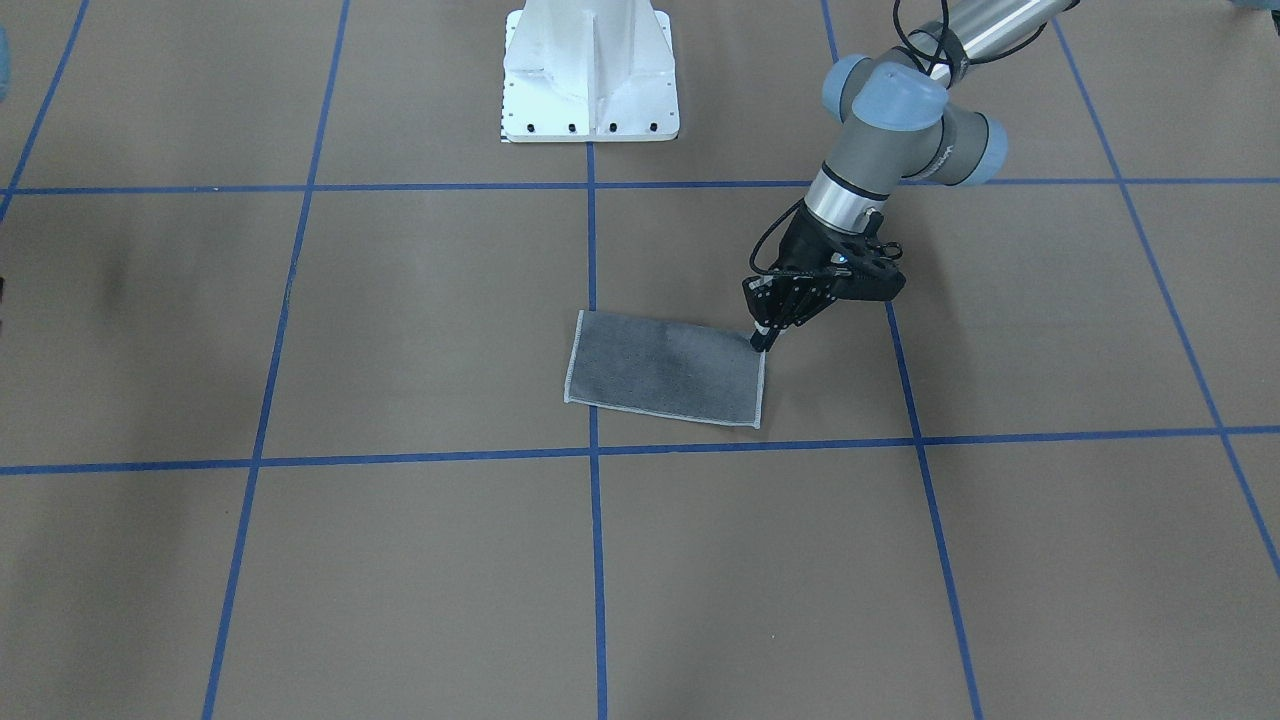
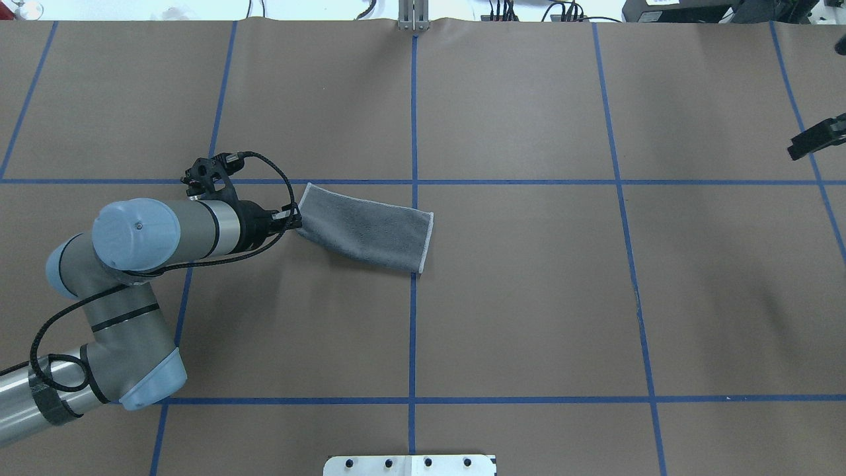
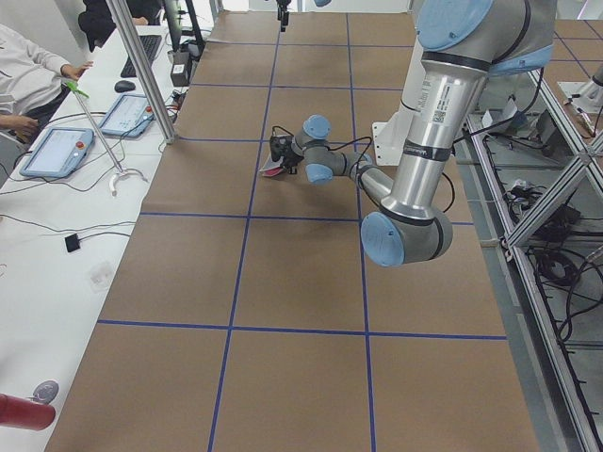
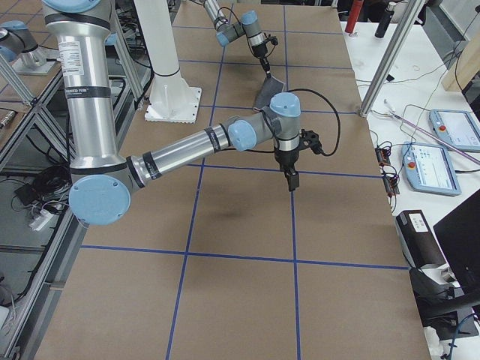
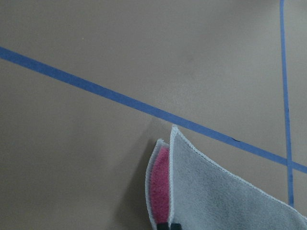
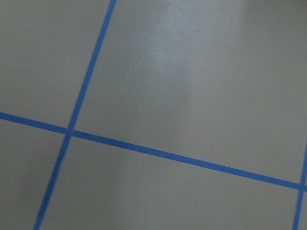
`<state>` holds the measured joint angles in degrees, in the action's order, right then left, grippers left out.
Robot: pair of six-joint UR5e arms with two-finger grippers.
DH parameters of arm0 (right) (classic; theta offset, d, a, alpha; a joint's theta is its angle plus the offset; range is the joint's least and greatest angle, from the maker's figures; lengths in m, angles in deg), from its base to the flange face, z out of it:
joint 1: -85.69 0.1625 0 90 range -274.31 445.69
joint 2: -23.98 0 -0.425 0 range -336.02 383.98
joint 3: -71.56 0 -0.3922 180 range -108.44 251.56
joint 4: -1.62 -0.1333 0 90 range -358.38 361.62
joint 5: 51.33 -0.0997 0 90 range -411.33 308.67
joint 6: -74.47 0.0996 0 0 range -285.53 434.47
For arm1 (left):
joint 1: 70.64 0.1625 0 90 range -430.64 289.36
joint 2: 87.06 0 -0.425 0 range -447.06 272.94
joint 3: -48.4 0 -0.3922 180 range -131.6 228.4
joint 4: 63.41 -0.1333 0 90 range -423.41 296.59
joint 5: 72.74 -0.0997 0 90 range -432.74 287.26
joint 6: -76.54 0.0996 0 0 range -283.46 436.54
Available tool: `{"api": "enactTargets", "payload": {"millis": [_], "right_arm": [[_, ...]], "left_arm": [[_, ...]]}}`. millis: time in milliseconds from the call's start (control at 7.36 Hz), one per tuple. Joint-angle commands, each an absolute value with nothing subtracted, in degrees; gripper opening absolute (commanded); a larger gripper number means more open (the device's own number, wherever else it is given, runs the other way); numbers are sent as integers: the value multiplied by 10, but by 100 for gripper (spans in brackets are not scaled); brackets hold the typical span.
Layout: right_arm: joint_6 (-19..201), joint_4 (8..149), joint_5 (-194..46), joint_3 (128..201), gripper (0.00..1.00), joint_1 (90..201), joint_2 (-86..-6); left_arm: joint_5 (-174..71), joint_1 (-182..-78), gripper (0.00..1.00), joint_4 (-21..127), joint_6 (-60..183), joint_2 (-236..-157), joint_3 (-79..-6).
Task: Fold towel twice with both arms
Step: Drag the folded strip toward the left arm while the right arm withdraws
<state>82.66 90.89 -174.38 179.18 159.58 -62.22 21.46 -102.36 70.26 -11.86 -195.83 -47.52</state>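
Observation:
The towel (image 1: 665, 368) lies folded into a rectangle, dark grey face up, with light edging, near the table's middle; it also shows in the overhead view (image 2: 367, 228). My left gripper (image 1: 762, 345) is shut on the towel's corner nearest my left arm, low over the table (image 2: 297, 221). In the left wrist view the towel (image 5: 225, 201) shows two layers with pink between them, and the fingertips (image 5: 169, 225) pinch its edge. My right gripper (image 2: 816, 140) hangs far to my right, away from the towel, pointing down (image 4: 291, 184). I cannot tell whether it is open or shut.
The white pedestal base (image 1: 590, 90) stands at the robot's side of the table. Blue tape lines (image 2: 414, 297) grid the brown table cover. A side table with tablets (image 3: 57, 151), a metal pole (image 3: 141, 75) and a seated person borders the far edge.

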Motion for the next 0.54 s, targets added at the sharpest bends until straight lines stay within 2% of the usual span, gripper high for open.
{"api": "enactTargets", "payload": {"millis": [0,408], "right_arm": [[691,907,-1776,1750,100,1670,-650],[695,905,-1780,1751,100,1671,-652]], "left_arm": [[210,-1023,0,649,-116,-1977,-477],[187,-1006,0,531,-117,-2091,-467]]}}
